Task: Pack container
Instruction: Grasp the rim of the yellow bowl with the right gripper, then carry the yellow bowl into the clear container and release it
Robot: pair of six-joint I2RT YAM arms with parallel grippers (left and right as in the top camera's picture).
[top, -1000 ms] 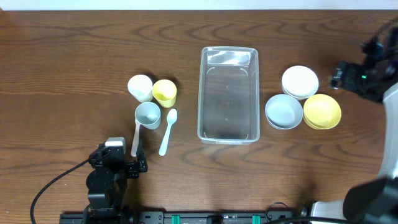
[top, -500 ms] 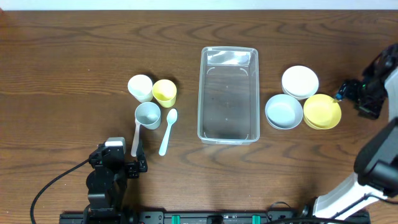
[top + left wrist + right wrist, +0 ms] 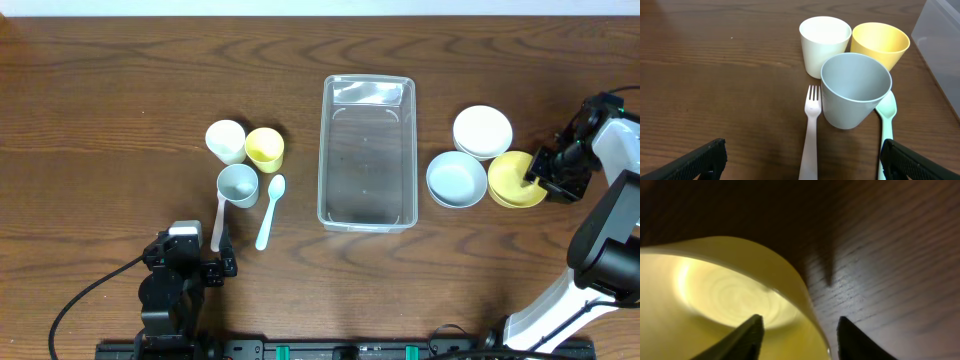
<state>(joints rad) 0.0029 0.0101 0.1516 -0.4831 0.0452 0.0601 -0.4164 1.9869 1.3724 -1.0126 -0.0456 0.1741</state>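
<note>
The clear rectangular container stands empty mid-table; its corner shows in the left wrist view. To its right lies a yellow bowl. My right gripper sits over that bowl's right rim. In the right wrist view the right gripper straddles the yellow bowl's rim, one finger inside and one outside, open with gaps on both sides. My left gripper rests open near the front edge. In its wrist view the left gripper frames a white fork.
A white bowl and a grey-blue bowl sit beside the yellow one. Left of the container stand a white cup, a yellow cup and a grey-blue cup, with a fork and a pale spoon.
My right arm has swung down and inward from the far right onto the yellow bowl's rim, and its jaws have narrowed. The left arm has not moved.
</note>
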